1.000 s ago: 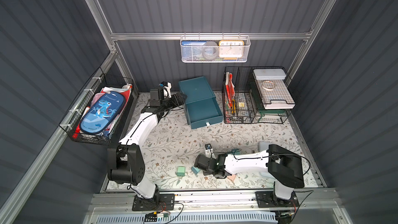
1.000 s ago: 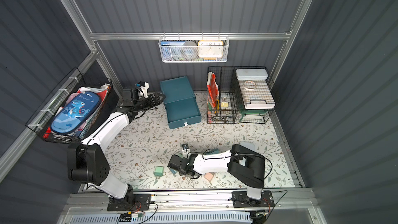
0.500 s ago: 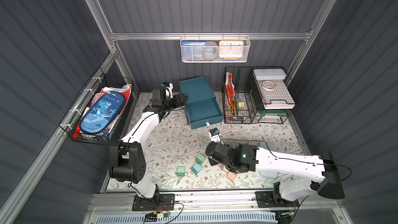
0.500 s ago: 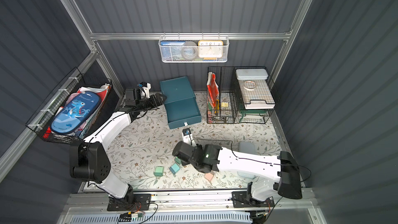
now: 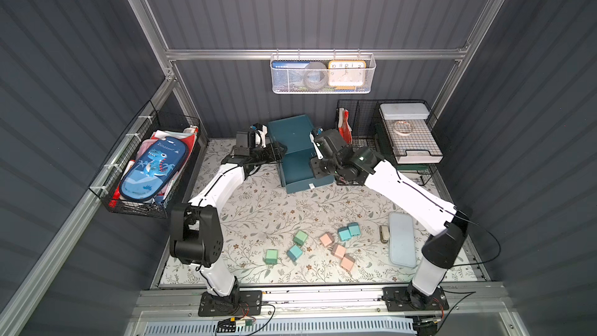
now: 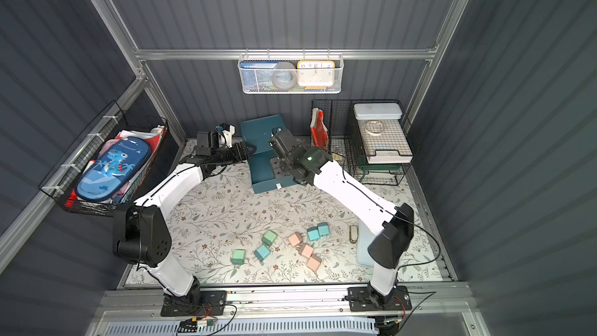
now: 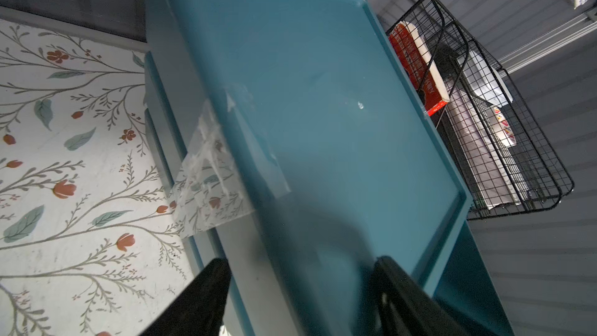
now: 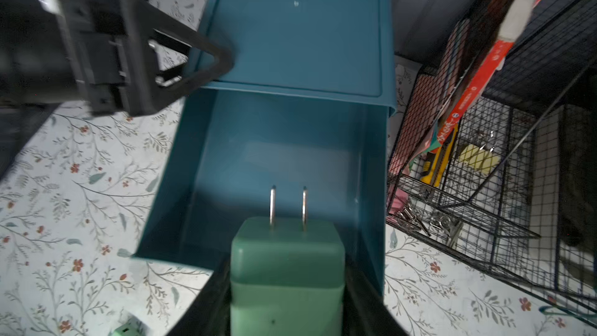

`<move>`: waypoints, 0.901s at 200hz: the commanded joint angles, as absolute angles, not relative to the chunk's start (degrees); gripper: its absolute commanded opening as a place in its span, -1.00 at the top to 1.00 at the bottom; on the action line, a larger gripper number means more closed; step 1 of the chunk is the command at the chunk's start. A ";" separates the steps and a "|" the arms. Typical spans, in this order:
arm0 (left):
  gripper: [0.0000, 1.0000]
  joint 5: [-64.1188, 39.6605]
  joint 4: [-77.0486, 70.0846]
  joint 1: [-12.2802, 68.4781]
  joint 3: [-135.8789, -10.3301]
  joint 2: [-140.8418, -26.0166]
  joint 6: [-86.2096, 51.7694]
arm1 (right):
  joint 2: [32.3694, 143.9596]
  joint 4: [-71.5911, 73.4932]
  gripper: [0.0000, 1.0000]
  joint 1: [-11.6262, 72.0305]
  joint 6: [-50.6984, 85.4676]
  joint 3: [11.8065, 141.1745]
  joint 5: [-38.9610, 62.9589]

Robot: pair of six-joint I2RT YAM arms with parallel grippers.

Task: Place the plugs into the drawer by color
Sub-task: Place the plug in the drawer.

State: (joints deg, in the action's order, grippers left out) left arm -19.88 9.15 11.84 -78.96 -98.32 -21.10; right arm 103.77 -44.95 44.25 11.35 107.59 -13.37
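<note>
The dark teal drawer (image 5: 292, 134) cabinet stands at the back, its top drawer (image 8: 274, 163) pulled out and empty. My right gripper (image 8: 287, 286) is shut on a mint green plug (image 8: 286, 269), prongs pointing into that open drawer; in a top view the right gripper (image 5: 318, 171) hovers over it. My left gripper (image 7: 303, 298) is open, straddling the cabinet's upper left edge (image 5: 276, 151). On the front mat lie two mint green plugs (image 5: 300, 238) (image 5: 272, 256), three light blue plugs (image 5: 294, 253) and three pink plugs (image 5: 338, 250).
A beige stapler-like object (image 5: 384, 233) and a pale blue case (image 5: 402, 240) lie at the front right. Black wire organizers (image 5: 387, 137) stand right of the cabinet. A wire basket (image 5: 151, 169) hangs on the left wall, a white mesh basket (image 5: 323, 74) on the back wall.
My right arm has swung from the front of the mat up to the open drawer, carrying the mint green plug. The left arm stays by the cabinet.
</note>
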 commanded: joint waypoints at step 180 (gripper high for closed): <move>-0.52 -19.43 14.15 11.96 -80.40 -99.36 -18.93 | 118.48 -49.92 0.11 39.55 2.22 115.40 -19.04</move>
State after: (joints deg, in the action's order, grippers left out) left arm -19.70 10.61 11.81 -79.70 -98.41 -20.67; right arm 117.47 -48.49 39.86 3.88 115.22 -15.86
